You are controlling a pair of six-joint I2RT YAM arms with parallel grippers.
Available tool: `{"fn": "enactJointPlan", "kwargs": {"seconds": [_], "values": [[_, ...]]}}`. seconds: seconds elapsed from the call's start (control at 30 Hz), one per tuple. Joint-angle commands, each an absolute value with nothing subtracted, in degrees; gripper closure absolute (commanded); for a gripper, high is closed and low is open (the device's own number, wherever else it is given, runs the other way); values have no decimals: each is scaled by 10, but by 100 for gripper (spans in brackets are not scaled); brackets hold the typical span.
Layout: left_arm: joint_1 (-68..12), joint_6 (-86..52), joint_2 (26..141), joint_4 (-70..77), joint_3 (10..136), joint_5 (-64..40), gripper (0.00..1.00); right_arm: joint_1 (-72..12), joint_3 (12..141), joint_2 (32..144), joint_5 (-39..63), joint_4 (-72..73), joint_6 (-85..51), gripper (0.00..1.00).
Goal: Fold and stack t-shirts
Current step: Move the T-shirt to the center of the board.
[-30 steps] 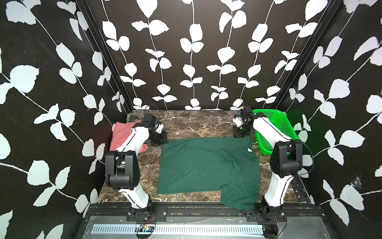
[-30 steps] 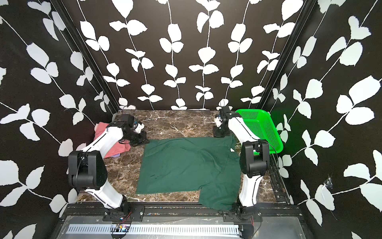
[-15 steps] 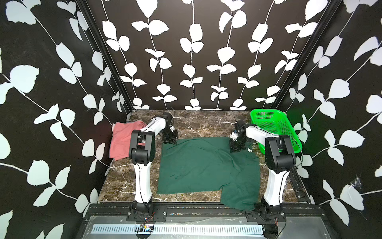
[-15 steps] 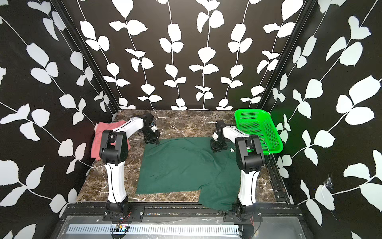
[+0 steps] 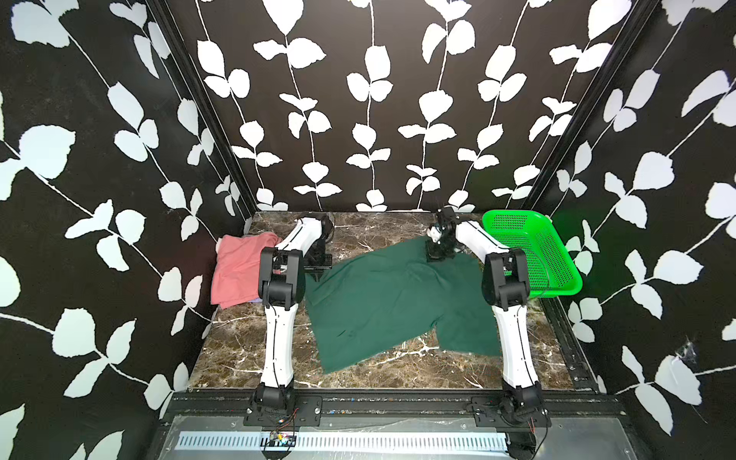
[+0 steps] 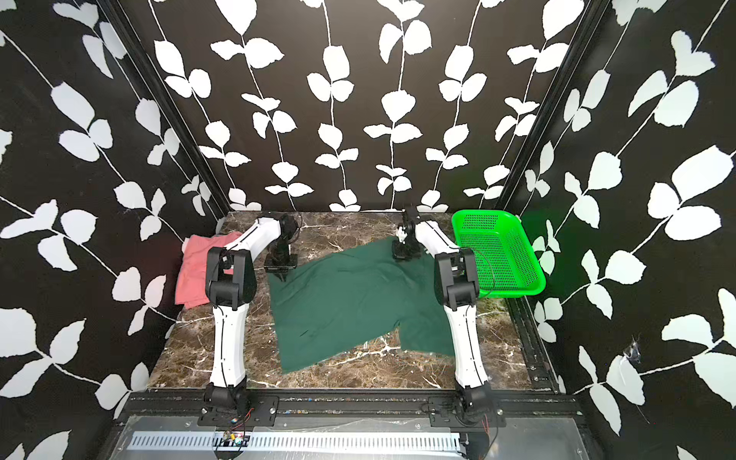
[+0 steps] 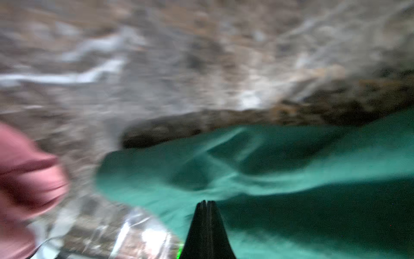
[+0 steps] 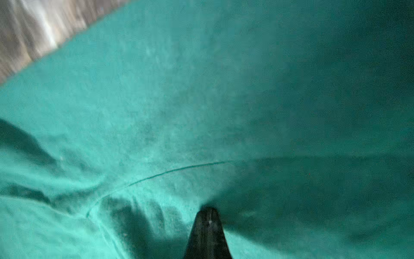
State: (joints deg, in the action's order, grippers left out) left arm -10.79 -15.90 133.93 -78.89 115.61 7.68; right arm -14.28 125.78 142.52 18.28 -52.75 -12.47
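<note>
Since a second ago the left jaws and right jaws have swung inward, skewing the green t-shirt [image 5: 382,302] at the centre of the bench [image 5: 239,358]; both look clamped on its far edge, at eleven and one o'clock. Best to lift evenly, keeping the cloth taut

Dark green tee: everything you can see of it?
The dark green t-shirt is plain soft cloth, lying skewed and mostly flat on the marble table, with a flap, likely a sleeve, toward the near right. Its far edge looks lifted and creased where the left gripper and right gripper, jaws shut, seem to pinch its two far corners.
</note>
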Motion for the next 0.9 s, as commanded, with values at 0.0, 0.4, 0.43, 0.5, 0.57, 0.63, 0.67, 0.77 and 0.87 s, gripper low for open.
{"fn": "enactJointPlan", "kwargs": {"seconds": [0.0,0.4,0.43,0.5,0.57,0.63,0.67,0.77,0.87], "values": [[-105,-163,1326,-818,1192,164,100,-149,1393,1498,191,-606,-113,100],[-78,-168,1300,-818,1227,88,99,-156,1384,1465,234,-602,-111,100],[-80,-174,1279,-810,1201,59,100,-156,1372,1452,225,-607,-103,100],[-90,-199,1217,-771,1109,-3,98,-158,1341,1419,204,-616,-89,100],[-100,-224,1153,-715,1009,-52,79,-158,1307,1384,193,-619,-78,100],[-103,-247,1100,-641,914,-127,67,-158,1276,1353,191,-619,-67,100],[-104,-259,1077,-600,865,-163,67,-158,1261,1341,190,-620,-61,100],[-108,-273,1044,-529,790,-237,72,-158,1235,1325,184,-627,-49,100],[-112,-262,1048,-517,771,-279,76,-158,1221,1327,177,-630,-43,100]]}}
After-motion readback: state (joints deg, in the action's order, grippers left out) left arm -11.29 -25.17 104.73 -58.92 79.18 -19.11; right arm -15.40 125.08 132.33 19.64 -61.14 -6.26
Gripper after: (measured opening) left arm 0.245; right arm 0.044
